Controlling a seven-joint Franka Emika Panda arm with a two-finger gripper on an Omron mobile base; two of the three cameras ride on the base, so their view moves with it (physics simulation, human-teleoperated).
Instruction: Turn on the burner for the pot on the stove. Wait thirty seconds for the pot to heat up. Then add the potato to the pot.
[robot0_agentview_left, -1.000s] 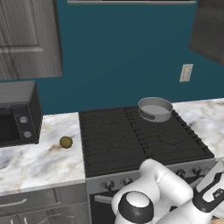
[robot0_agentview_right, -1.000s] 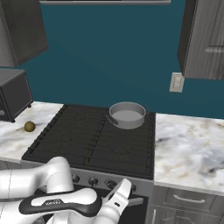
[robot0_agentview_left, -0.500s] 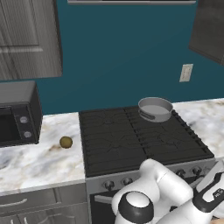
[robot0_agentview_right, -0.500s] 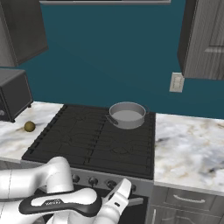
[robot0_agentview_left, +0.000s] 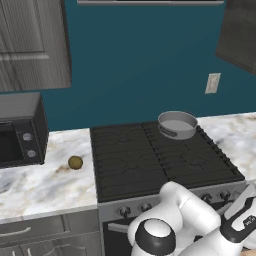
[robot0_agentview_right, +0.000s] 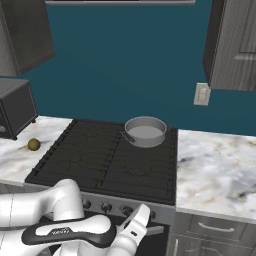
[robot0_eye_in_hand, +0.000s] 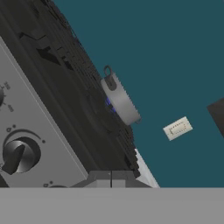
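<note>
The grey pot (robot0_agentview_left: 177, 124) (robot0_agentview_right: 145, 131) stands on the back right burner of the black stove (robot0_agentview_left: 150, 165) (robot0_agentview_right: 100, 160). In the hand view, small blue flames (robot0_eye_in_hand: 109, 104) show under the pot (robot0_eye_in_hand: 121, 101). The olive-brown potato (robot0_agentview_left: 75, 162) (robot0_agentview_right: 33, 144) lies on the marble counter left of the stove, apart from the pot. My gripper (robot0_eye_in_hand: 111, 178) is shut on nothing, low in front of the stove's grey front panel (robot0_eye_in_hand: 39, 131), just right of a round knob (robot0_eye_in_hand: 19, 154). My arm (robot0_agentview_right: 75, 232) is folded below the panel.
A dark microwave (robot0_agentview_left: 20, 130) stands on the left counter (robot0_agentview_left: 40, 185). More marble counter (robot0_agentview_right: 215, 170) lies right of the stove. A wall outlet (robot0_agentview_left: 213, 83) (robot0_eye_in_hand: 177, 128) is behind it. A row of knobs (robot0_agentview_right: 106, 206) lines the panel, and cabinets hang above.
</note>
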